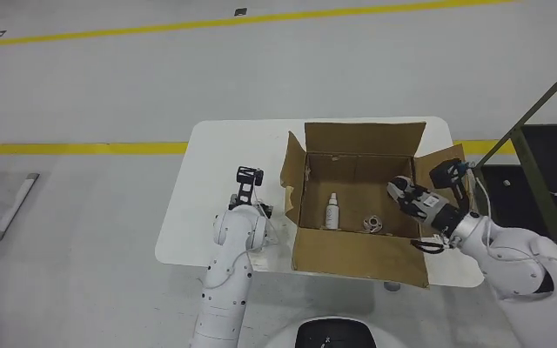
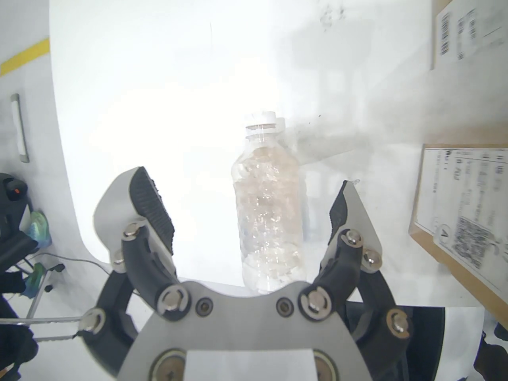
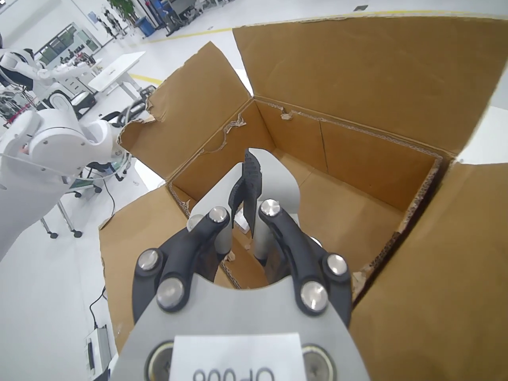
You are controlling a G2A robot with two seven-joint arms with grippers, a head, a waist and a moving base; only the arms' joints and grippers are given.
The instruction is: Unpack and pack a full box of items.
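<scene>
My left pincer gapes wide and empty astride the clear bottle, whose long axis runs between my fingers with its cap pointing away, between the counter's left edge and the box.

White table; yellow floor stripe; green frame nearby.

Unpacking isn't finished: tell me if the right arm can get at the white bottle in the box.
Probably yes: the box stands open, the right gripper hangs above its inside, nothing covers the white bottle. Its shut fingers must open.
</scene>
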